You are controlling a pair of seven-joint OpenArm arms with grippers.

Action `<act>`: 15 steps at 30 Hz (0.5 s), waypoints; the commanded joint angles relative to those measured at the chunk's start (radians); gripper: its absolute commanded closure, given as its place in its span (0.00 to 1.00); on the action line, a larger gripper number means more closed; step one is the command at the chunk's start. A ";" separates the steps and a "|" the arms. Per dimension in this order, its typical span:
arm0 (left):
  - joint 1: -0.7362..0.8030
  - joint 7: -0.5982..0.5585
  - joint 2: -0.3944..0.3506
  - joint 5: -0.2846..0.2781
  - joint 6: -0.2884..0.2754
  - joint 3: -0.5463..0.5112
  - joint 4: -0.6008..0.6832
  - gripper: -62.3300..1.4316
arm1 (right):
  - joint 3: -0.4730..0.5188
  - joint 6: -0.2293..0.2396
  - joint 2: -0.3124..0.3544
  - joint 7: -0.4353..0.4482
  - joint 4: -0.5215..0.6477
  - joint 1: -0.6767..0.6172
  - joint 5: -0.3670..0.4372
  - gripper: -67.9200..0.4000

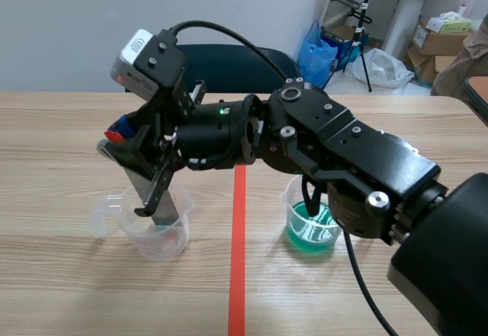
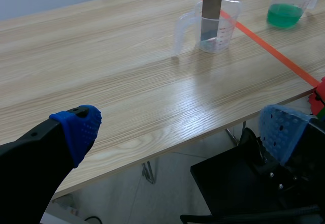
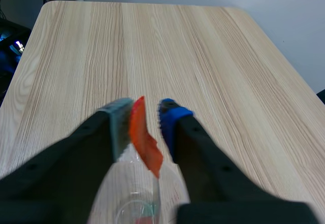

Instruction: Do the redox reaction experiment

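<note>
Two beakers stand on the pale wooden bench (image 1: pixel 61 275), one on each side of the orange-red tape line (image 1: pixel 238 260). Off the bench's near edge, the left gripper (image 2: pixel 180 127) hangs with its blue-padded fingers (image 2: pixel 78 125) spread wide, holding nothing.

On the left, the thin flat metal strip (image 1: pixel 164 203) stands tilted in the clear plastic handled beaker (image 1: pixel 156 233), its lower end inside. The right gripper (image 1: pixel 149 180), whose arm reaches across past the tape, has its fingers opening around the strip's upper part, a pad off each flat face.

I'd judge the strip light, stiff and smooth, so it is likely to slide or pivot. It is best held high, on the broad faces. The beaker looks light enough to tip if the strip levers on its rim.

To the right sits the clear beaker of green liquid (image 1: pixel 313 225), untouched.
</note>
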 commanded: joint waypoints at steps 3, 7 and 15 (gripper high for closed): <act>0.001 -0.046 0.005 -0.009 -0.002 -0.006 0.012 0.00 | 0.002 0.008 -0.005 0.015 0.013 0.020 0.008 0.46; 0.001 -0.046 0.005 -0.009 -0.002 -0.006 0.012 0.00 | 0.002 0.008 -0.006 0.015 0.013 0.020 0.006 0.16; 0.001 -0.046 0.005 -0.009 -0.002 -0.006 0.012 0.00 | 0.002 0.008 -0.006 -0.023 0.013 0.017 0.005 0.00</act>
